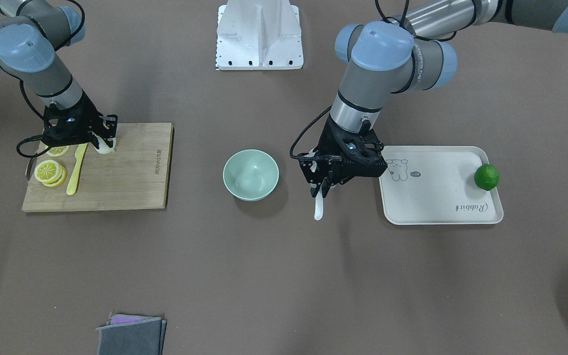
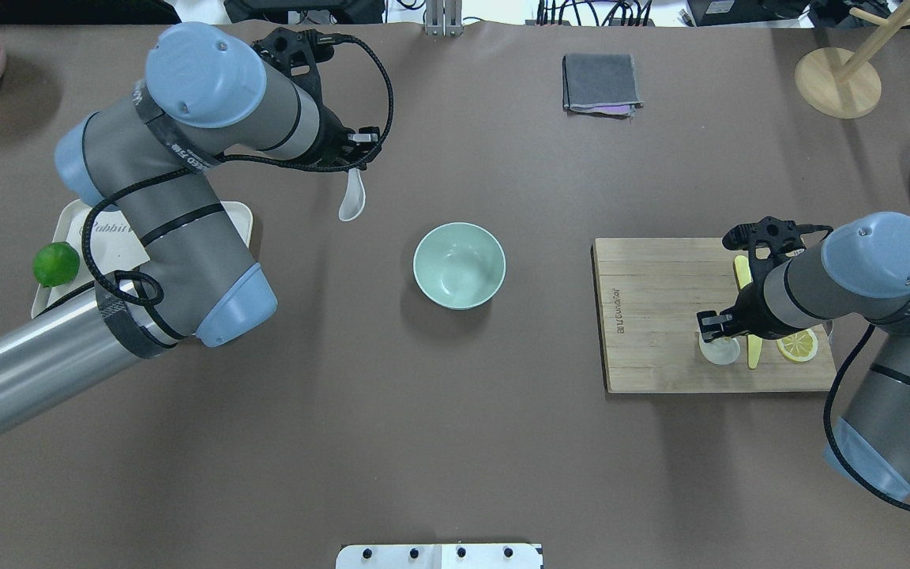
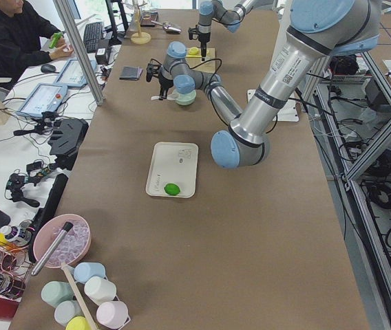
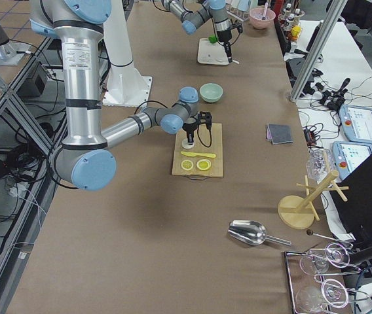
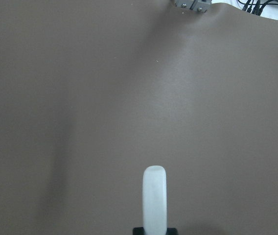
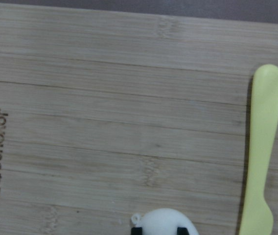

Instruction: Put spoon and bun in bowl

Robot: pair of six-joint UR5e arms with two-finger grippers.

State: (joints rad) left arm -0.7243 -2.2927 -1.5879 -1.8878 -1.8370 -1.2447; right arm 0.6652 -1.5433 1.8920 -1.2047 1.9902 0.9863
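Spoon [image 2: 351, 201] hangs from left jaws; bun [image 2: 720, 352] held between right jaws

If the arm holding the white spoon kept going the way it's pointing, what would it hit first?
Probably the bare table: the left end effector points down, shut on the spoon, which hangs below and would touch first. The bowl sits off to the side.

Mid-table, bowl [image 2: 455, 273] sitting; spoon [image 2: 351, 201] hanging left of it; lime [image 1: 486, 177] lying on left tray [image 1: 437, 197]; bun [image 2: 720, 350], knife [image 1: 77, 170] on right board [image 2: 652, 316].
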